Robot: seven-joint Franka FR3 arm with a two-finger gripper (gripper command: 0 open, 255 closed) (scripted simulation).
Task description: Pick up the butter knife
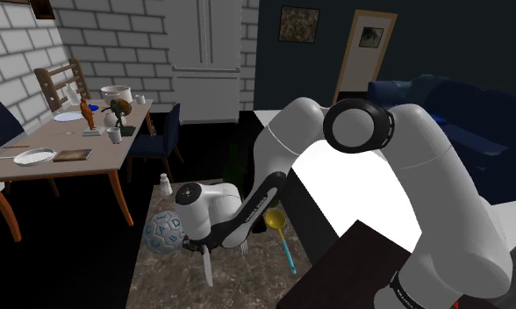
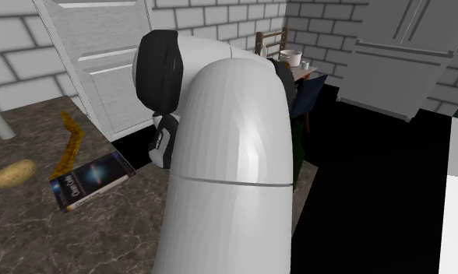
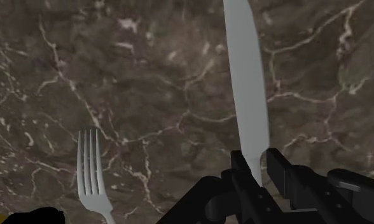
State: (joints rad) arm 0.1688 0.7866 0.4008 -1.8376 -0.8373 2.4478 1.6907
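Note:
The butter knife [image 3: 246,83] is a plain grey blade that points away from the hand over the brown marble counter [image 3: 147,76]. My black gripper [image 3: 257,167] is shut on it, with a finger [image 3: 238,170] pressed to each side of its lower part. In the shoulder view the gripper [image 1: 198,248] hangs low over the counter, and the knife [image 1: 208,269] sticks out below it toward the front edge. Whether the blade touches the counter I cannot tell.
A silver fork [image 3: 93,175] lies beside the knife. A yellow spoon with a teal handle [image 1: 284,241], a patterned ball [image 1: 166,233] and a small shaker [image 1: 164,183] share the counter. A book [image 2: 91,180] and a potato [image 2: 13,173] lie further off. A dining table [image 1: 98,154] stands beyond.

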